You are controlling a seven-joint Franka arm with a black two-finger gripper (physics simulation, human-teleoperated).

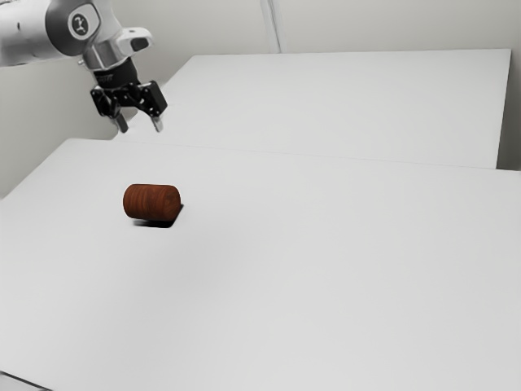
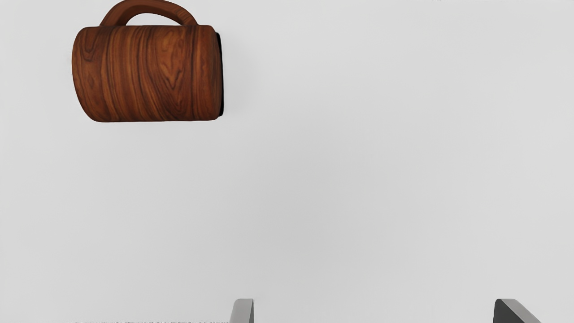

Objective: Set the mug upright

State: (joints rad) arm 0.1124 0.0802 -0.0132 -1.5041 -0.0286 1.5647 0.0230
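Mug (image 1: 152, 202) of grained brown wood lies on its side at your exterior view's left; your gripper (image 1: 140, 128) points down, upper left, jaws spread wide.

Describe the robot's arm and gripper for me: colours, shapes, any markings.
The arm is white to pale grey, with thick, rounded, tube-like segments. A darker grey round joint cover carries a black circular badge with a pale symbol. Near the wrist sits a white rounded housing with a dark end. The gripper is black and angular, with two slim grey fingertips.
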